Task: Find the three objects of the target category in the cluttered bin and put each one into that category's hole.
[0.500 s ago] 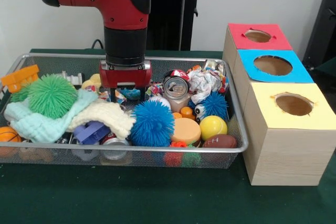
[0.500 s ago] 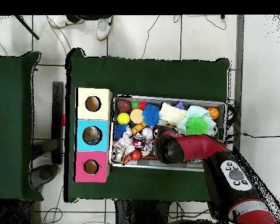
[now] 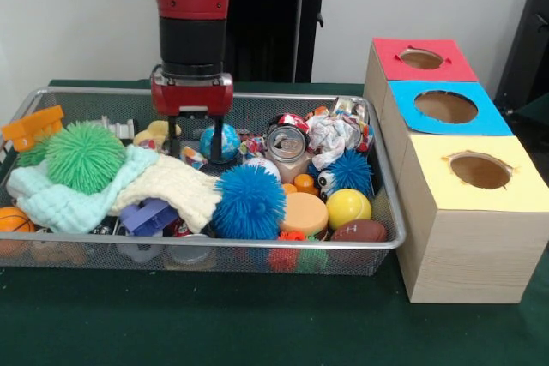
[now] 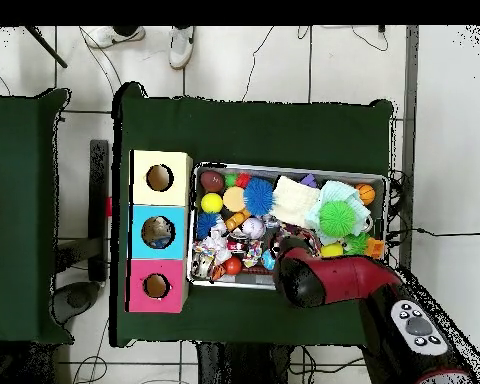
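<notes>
The cluttered bin (image 3: 214,244) is a wide wire-mesh tray full of toys; it also shows in the overhead view (image 4: 284,168). My gripper (image 3: 195,147) hangs open and empty over the back middle of the bin, with its fingertips just above the clutter. A small blue-and-green globe ball (image 3: 222,141) lies just behind my left finger. Three wooden boxes with holes stand beside the bin: red (image 3: 422,59), blue (image 3: 446,107) and yellow (image 3: 480,171). In the overhead view the arm's red head (image 4: 304,275) hides the gripper.
The bin holds a green spiky ball (image 3: 84,156), a blue spiky ball (image 3: 249,201), a silver can (image 3: 286,145), a yellow ball (image 3: 347,207), a brown football (image 3: 358,231), a cream cloth (image 3: 176,186) and a mint cloth (image 3: 69,203). A person's shoes (image 4: 179,45) show at the overhead view's top edge.
My gripper has risen out of the clutter and shifted slightly left in the front view. The globe ball now shows beside its fingers.
</notes>
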`<state>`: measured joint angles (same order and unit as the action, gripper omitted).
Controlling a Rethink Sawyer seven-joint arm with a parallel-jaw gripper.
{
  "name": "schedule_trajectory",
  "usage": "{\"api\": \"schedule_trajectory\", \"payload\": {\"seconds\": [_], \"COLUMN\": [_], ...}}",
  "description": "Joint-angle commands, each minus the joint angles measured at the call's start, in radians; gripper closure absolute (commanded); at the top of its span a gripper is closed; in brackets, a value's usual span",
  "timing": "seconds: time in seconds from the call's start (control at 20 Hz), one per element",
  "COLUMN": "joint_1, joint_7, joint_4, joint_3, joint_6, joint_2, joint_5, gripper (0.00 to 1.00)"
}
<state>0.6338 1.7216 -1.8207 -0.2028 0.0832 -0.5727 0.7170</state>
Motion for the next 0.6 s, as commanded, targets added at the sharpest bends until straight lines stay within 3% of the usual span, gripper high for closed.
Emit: {"api": "schedule_trajectory", "payload": {"seconds": [0.05, 0.35, 0.6], "joint_1": [0.108, 0.153, 0.101], "joint_7": [-0.106, -0.12, -0.04], "joint_4": [-0.057, -0.042, -0.072], "joint_3": [-0.056, -0.117, -0.097], "joint_6": [0.097, 0.139, 0.104], "joint_2": [-0.039, -0.018, -0.036], "joint_5": [0.097, 0.102, 0.099], "gripper": [0.0, 0.0, 0.0]}}
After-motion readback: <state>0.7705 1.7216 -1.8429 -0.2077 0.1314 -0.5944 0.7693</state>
